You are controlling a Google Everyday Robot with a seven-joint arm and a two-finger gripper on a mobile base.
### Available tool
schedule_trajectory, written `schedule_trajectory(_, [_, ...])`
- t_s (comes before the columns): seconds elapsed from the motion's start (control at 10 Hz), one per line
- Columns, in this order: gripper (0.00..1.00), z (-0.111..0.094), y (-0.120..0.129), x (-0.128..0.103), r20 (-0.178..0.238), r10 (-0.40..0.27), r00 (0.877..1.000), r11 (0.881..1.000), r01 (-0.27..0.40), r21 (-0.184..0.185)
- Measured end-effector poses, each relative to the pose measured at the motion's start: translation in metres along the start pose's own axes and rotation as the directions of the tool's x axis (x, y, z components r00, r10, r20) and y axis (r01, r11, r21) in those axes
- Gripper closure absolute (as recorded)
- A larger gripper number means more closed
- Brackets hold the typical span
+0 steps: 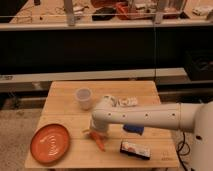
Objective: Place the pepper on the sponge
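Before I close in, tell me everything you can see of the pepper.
The pepper is slim, tapered, orange and smooth-looking. It lies flat on the wooden table, narrow end toward the front edge. It sits between the orange plate and the black box, apart from both and from the blue sponge. The tool hangs open over its rear end; whether it touches cannot be told.
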Motion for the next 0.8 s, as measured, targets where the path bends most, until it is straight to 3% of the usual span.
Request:
schedule_trajectory(0.4, [0.2, 0.0062, -0.0057, 0.0002, 0.001, -0.024, 1.0, 1.0, 0.024, -0.007])
schedule_trajectory(0.6, [0.28, 0.0076, -0.0058, -0.0002, -0.002, -0.035, 0.999, 0.999, 0.035, -0.01])
schedule_trajectory(0.8, [0.28, 0.0079, -0.0064, 0.0007, -0.006, -0.044, 0.999, 0.999, 0.044, -0.01])
